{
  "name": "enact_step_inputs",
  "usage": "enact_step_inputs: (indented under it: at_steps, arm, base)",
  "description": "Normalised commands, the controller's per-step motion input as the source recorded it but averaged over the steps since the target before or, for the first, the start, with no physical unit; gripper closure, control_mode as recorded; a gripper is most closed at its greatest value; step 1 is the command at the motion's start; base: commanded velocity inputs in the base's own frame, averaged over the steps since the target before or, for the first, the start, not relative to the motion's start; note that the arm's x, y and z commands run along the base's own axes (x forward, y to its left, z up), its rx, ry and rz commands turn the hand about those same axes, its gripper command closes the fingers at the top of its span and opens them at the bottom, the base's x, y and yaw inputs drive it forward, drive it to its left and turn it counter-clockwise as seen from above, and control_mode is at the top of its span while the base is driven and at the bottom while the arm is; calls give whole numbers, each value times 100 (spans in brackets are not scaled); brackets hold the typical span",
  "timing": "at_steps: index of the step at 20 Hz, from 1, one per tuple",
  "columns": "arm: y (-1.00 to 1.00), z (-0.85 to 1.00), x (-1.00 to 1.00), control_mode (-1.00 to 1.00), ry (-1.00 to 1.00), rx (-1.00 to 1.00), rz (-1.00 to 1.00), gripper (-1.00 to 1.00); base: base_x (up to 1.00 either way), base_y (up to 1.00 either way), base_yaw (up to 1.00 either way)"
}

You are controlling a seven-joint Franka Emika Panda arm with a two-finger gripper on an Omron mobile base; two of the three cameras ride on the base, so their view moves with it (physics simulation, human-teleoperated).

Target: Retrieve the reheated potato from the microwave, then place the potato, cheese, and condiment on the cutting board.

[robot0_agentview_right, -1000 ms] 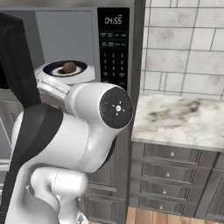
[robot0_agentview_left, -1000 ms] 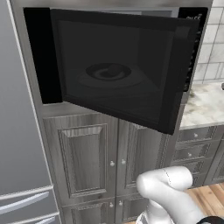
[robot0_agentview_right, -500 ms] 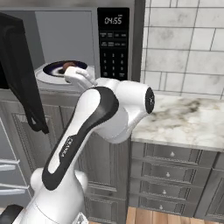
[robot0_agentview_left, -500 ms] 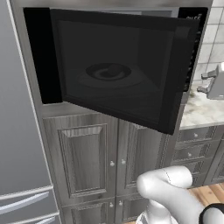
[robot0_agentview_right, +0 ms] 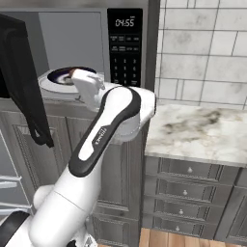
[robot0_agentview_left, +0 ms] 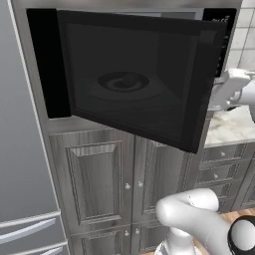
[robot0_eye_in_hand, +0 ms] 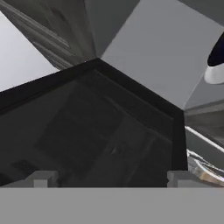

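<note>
The microwave [robot0_agentview_right: 124,53] stands with its black glass door [robot0_agentview_left: 134,79] swung wide to the left. Inside it, the round plate on the turntable shows its dark blue rim and white centre. My white hand [robot0_agentview_right: 87,87] reaches to the plate's right edge and covers most of the potato; a small brown bit [robot0_agentview_right: 73,72] peeks out at the hand's top. In the hand view my gripper [robot0_eye_in_hand: 111,177] is open, its fingertips [robot0_eye_in_hand: 43,178] wide apart with nothing between them, facing the door's dark inner side. The plate's rim [robot0_eye_in_hand: 214,74] lies at the right edge there. Cheese, condiment and cutting board are out of view.
A marble counter [robot0_agentview_right: 202,130] with grey drawers [robot0_agentview_right: 193,193] below runs to the right of the microwave, backed by a tiled wall [robot0_agentview_right: 207,48]. Grey cabinet doors [robot0_agentview_left: 99,184] sit under the microwave. A steel fridge [robot0_agentview_left: 20,149] stands at the far left. The open door juts out at chest height.
The arm has swung away from the right base camera and stretched toward the microwave opening; the hand now sits at the plate and hides the potato. The jaws stay open.
</note>
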Motion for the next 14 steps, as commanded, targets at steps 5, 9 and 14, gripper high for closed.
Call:
enact_step_inputs:
  at_steps: [5, 9, 14]
  arm:
    - [47, 0, 1, -100, -1, 7, 28, -100]
    - [43, 0, -4, -100, -5, 3, 27, -100]
    - [53, 0, -51, -100, -11, 0, 24, -100]
  base:
    - [0, 0, 0]
    - [0, 0, 0]
    - [0, 0, 0]
